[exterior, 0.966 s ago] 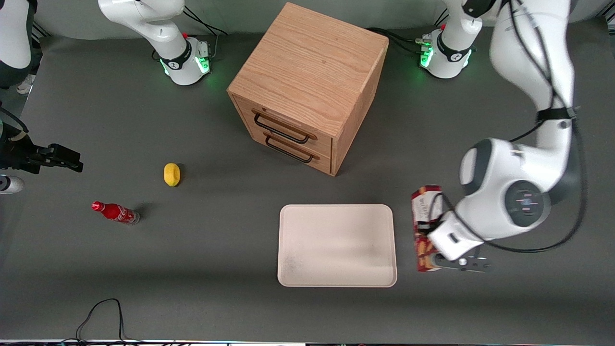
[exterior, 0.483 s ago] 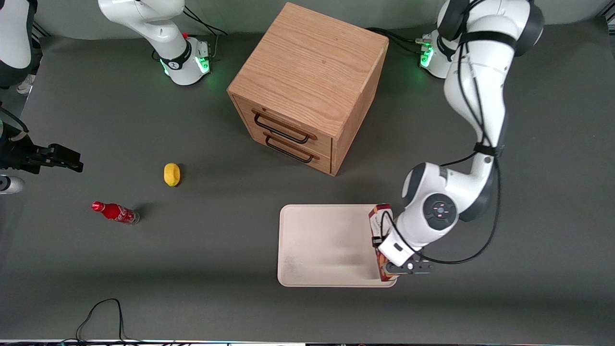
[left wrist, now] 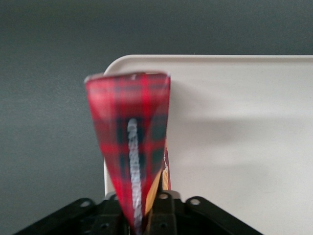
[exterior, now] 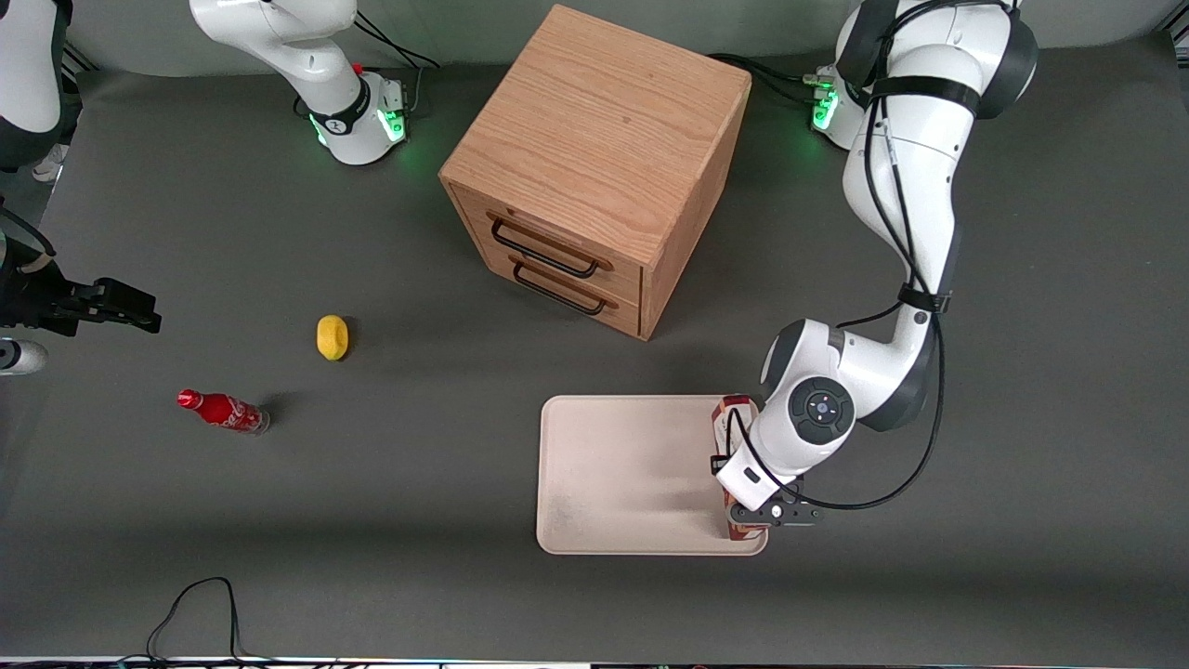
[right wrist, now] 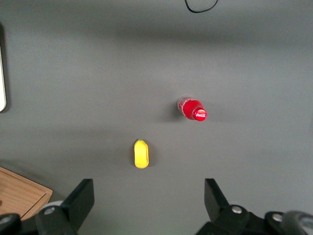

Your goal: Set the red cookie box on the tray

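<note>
End effector (exterior: 743,513) is clamping the slim dark-red tartan cookie box (left wrist: 132,147), hanging it just above the cream-white rimmed tray (exterior: 632,474) edge, probably for lowering.

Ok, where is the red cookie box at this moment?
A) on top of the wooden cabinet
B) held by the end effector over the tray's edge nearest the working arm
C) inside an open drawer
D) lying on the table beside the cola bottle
B: the end effector grips the red cookie box above the tray at its working-arm edge.
</note>
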Robot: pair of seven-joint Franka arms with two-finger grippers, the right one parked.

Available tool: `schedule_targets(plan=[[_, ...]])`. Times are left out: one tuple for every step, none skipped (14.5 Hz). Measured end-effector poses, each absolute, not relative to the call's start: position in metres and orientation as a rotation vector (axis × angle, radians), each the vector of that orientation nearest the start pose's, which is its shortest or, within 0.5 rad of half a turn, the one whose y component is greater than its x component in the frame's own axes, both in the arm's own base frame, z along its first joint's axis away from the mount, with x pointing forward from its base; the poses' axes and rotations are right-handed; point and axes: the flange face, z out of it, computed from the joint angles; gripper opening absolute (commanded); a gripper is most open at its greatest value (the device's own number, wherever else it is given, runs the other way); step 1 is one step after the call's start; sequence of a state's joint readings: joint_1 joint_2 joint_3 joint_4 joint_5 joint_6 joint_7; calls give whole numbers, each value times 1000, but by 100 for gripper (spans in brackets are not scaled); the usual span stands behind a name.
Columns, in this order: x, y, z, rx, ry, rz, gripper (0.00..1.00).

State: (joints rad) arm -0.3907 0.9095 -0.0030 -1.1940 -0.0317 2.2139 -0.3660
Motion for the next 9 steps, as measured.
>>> schedule_targets(plan=[[713, -296, 242, -3203, 17, -150, 100], [713, -297, 243, -3202, 19, -154, 100], [713, -297, 246, -3203, 19, -160, 100], [714, -297, 251, -3204, 20, -169, 100], [714, -297, 260, -3206, 21, -178, 100], [714, -297, 271, -3205, 22, -171, 100], [712, -296, 284, -3200, 22, -148, 100], [711, -294, 302, -3195, 20, -129, 100], [711, -288, 325, -3189, 8, -121, 100]])
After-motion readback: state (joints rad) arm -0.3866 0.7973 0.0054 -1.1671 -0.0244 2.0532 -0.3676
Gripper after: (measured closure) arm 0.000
